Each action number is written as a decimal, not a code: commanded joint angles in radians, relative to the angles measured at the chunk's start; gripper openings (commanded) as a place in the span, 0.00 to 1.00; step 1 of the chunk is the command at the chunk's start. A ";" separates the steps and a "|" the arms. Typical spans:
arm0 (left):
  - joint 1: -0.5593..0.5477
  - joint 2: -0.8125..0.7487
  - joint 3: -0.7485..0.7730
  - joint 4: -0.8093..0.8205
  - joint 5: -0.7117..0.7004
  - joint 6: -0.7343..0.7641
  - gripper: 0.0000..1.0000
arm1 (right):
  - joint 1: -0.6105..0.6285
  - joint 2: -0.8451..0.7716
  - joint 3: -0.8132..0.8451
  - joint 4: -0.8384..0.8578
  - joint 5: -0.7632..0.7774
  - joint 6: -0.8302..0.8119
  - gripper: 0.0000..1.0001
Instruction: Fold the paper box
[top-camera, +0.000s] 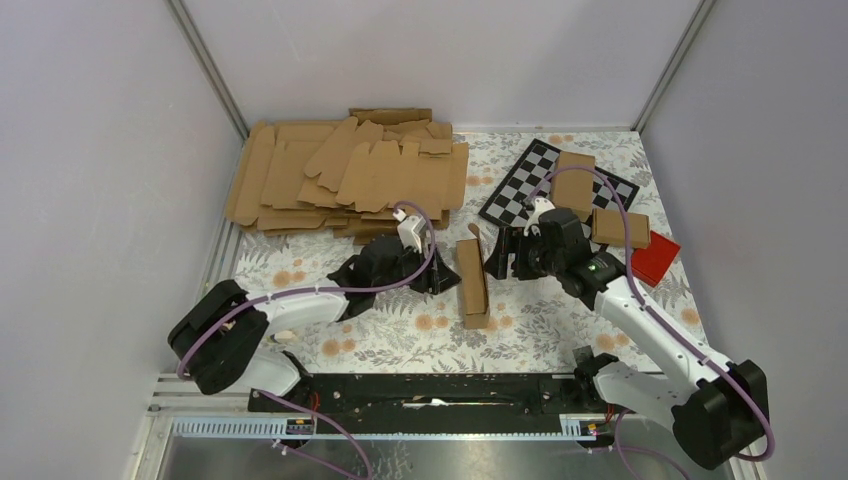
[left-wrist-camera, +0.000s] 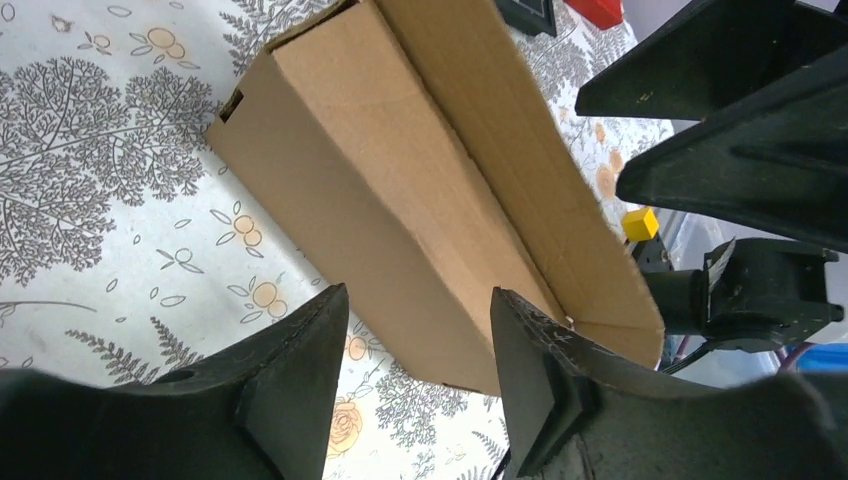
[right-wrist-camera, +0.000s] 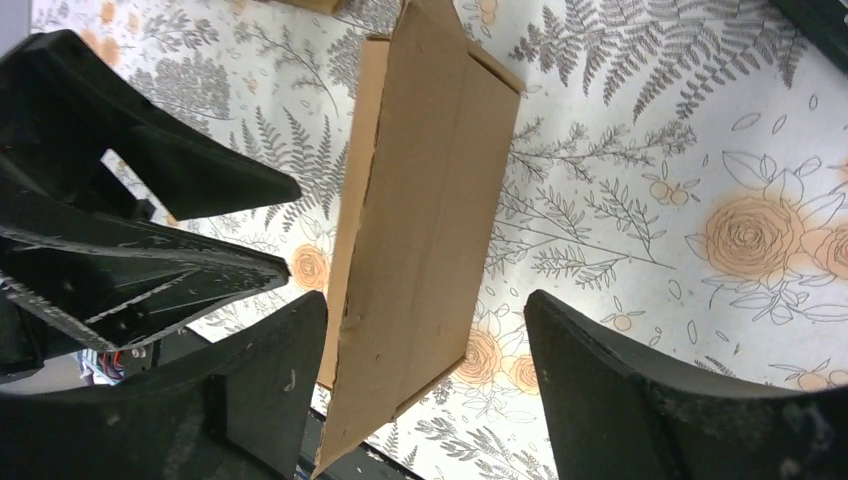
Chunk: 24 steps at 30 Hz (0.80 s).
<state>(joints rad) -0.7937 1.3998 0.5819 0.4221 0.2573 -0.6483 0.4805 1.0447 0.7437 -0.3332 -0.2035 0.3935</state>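
Note:
The paper box (top-camera: 472, 285) is a small oblong brown carton lying on the floral table cover between my two grippers, with a flap raised at its far end. My left gripper (top-camera: 443, 276) stands just left of it, open. In the left wrist view the box (left-wrist-camera: 420, 190) fills the space ahead of the gripper (left-wrist-camera: 415, 300), not pinched by either finger. My right gripper (top-camera: 497, 262) stands just right of the box, open. In the right wrist view the gripper (right-wrist-camera: 425, 305) has its jaws wide, and the box (right-wrist-camera: 430, 190) is ahead, free of both.
A pile of flat brown blanks (top-camera: 345, 175) lies at the back left. A checkerboard (top-camera: 520, 190) at the back right carries a folded carton (top-camera: 572, 185); another carton (top-camera: 620, 228) and a red block (top-camera: 655, 258) lie beside it. A black rail (top-camera: 420, 395) runs along the near edge.

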 joint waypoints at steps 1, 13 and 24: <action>0.013 0.008 0.057 0.086 0.032 -0.010 0.58 | 0.005 -0.003 0.058 -0.033 -0.040 0.004 0.82; 0.026 0.197 0.155 0.029 0.067 0.012 0.45 | 0.009 0.031 0.053 -0.042 -0.109 -0.002 0.81; 0.015 0.227 0.145 0.012 0.062 0.000 0.42 | 0.080 0.078 0.048 -0.050 -0.087 0.036 0.85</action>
<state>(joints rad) -0.7712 1.6054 0.7185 0.4572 0.3187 -0.6575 0.5156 1.1187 0.7769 -0.3763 -0.3161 0.4080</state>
